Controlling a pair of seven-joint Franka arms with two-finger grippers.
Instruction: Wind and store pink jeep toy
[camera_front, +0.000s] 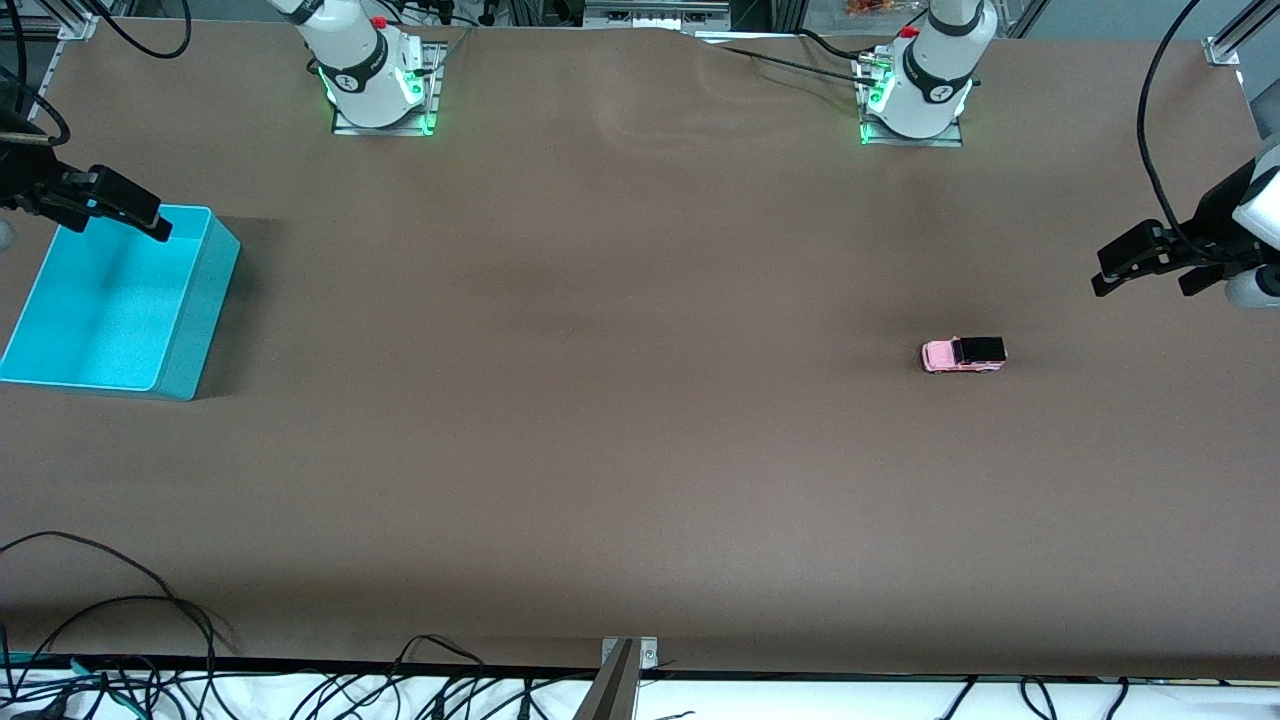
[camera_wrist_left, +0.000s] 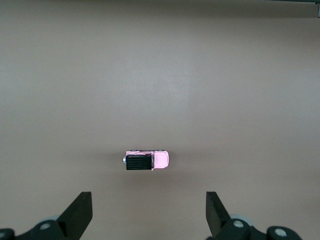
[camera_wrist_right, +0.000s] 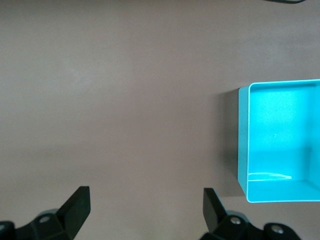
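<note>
The pink jeep toy (camera_front: 963, 354) (camera_wrist_left: 146, 160), light pink with a black roof, stands on its wheels on the brown table toward the left arm's end. My left gripper (camera_front: 1130, 275) (camera_wrist_left: 149, 212) hangs open in the air at that end of the table, apart from the jeep and holding nothing. My right gripper (camera_front: 150, 222) (camera_wrist_right: 146, 210) hangs open and empty high up beside the turquoise bin (camera_front: 205, 300) (camera_wrist_right: 243, 145) at the right arm's end.
The turquoise bin holds nothing that I can see. Loose black cables (camera_front: 130, 610) lie along the table edge nearest the front camera. A metal bracket (camera_front: 625, 665) sticks up at the middle of that edge.
</note>
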